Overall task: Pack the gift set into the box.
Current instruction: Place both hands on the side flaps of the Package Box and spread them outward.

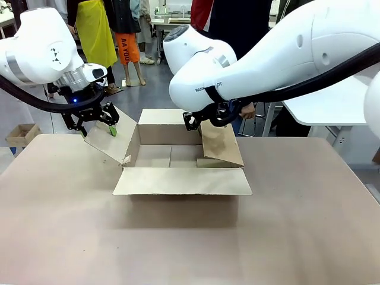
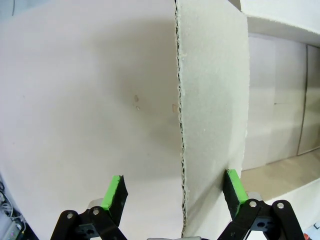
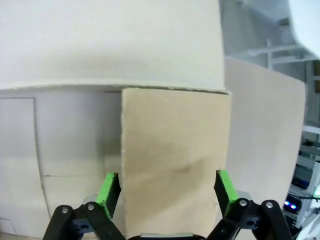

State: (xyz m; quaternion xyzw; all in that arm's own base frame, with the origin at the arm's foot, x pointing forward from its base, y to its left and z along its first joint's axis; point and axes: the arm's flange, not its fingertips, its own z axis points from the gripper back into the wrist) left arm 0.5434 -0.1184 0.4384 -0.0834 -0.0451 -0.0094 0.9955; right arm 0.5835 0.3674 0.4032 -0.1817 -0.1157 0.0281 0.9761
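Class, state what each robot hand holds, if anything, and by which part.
Nothing is clamped. The open left hand straddles the edge of the box's left flap; the open right hand straddles the right flap.

Front view: small dark lettering (image 1: 202,89) sits on the white link of my right arm (image 1: 237,65). A black strap (image 1: 212,94) covers its middle; I read only "RAN" and "CT".

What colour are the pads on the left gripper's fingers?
Bright green; the pads show best in the left wrist view.
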